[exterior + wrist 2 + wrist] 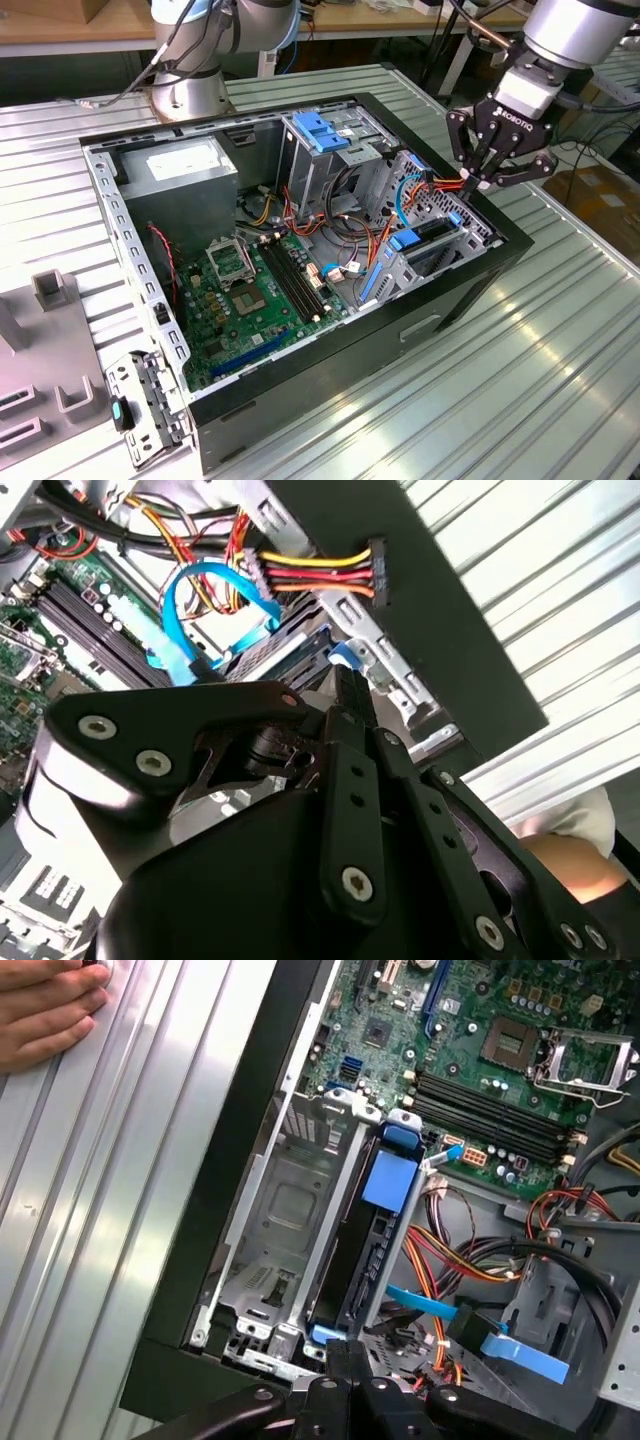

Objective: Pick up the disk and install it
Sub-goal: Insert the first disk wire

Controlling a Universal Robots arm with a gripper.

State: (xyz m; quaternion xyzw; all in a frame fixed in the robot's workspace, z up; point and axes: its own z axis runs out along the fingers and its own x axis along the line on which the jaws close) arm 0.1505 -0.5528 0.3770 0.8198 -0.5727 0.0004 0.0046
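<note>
Gripper [480,181] pinched narrow, fingertips closed together, hovering just above the drive cage [285,1200]. The disk [357,1260] sits edge-on in the cage's slot, right below those fingers.

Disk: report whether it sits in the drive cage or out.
In: the disk stands edge-on inside the drive cage, blue rails showing, beside an empty bay.

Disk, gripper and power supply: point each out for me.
disk [362,1260], first wrist view, its dark long edge.
gripper [487,179], exterior view, between its fingertips.
power supply [180,163], exterior view, its white sticker.
</note>
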